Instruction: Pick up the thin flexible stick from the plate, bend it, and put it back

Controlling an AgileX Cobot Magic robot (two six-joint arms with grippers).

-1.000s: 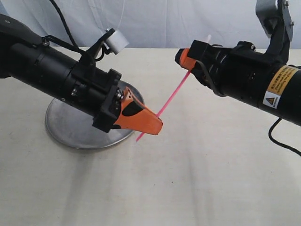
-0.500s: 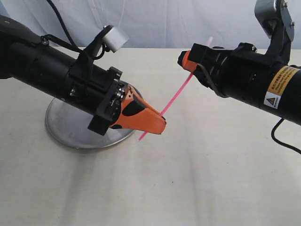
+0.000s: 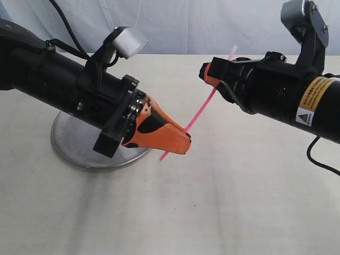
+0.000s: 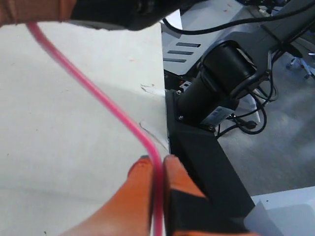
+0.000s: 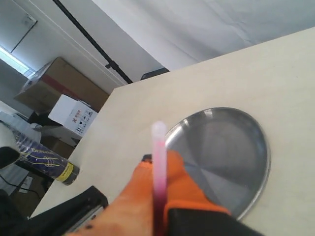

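Note:
Both grippers hold the thin flexible stick (image 3: 203, 110) in the air, to the right of the plate (image 3: 74, 142). My left gripper (image 3: 185, 137) is shut on its lower part, a short pink end poking out below. My right gripper (image 3: 208, 73) is shut on its upper part, the whitish tip rising above the fingers. Seen from the left wrist, the thin flexible stick (image 4: 103, 101) curves in a bow from my left gripper (image 4: 158, 161). From the right wrist, the whitish tip (image 5: 158, 137) stands out of my right gripper (image 5: 158, 160), with the plate (image 5: 224, 157) below.
The cream table (image 3: 223, 202) stretches in front and to the right of the plate. A white backdrop (image 3: 186, 24) hangs behind it. Off the table, cardboard boxes (image 5: 59, 88) and a black arm base (image 4: 206, 147) stand by its edges.
The left gripper has shifted slightly right and the right gripper slightly down. The ends of the stick have come a little closer together.

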